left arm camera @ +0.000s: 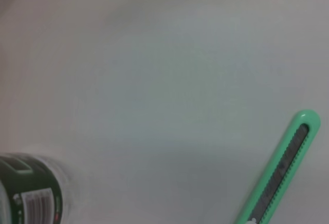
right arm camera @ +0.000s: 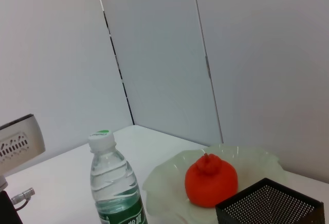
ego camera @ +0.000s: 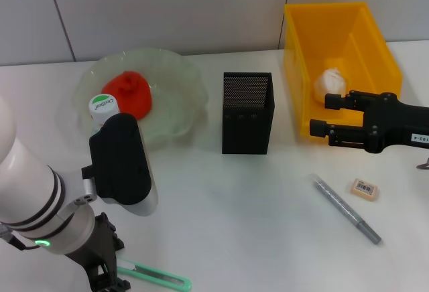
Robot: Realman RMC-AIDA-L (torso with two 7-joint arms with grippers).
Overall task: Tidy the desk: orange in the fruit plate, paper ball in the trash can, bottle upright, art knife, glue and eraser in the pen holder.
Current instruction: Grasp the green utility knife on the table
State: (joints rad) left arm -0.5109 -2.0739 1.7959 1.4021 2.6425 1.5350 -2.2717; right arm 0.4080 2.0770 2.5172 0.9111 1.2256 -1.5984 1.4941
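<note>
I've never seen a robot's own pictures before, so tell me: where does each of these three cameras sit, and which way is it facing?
Head view: on the head, looking down at the desk; shows the left arm and right gripper.
Left wrist view: on the left wrist, looking at the desk; art knife, bottle, no robot parts.
Right wrist view: on the right wrist, facing the wall; no own fingers.
Shared by all: bottle; by head and right wrist: orange in fruit plate, pen holder.
</note>
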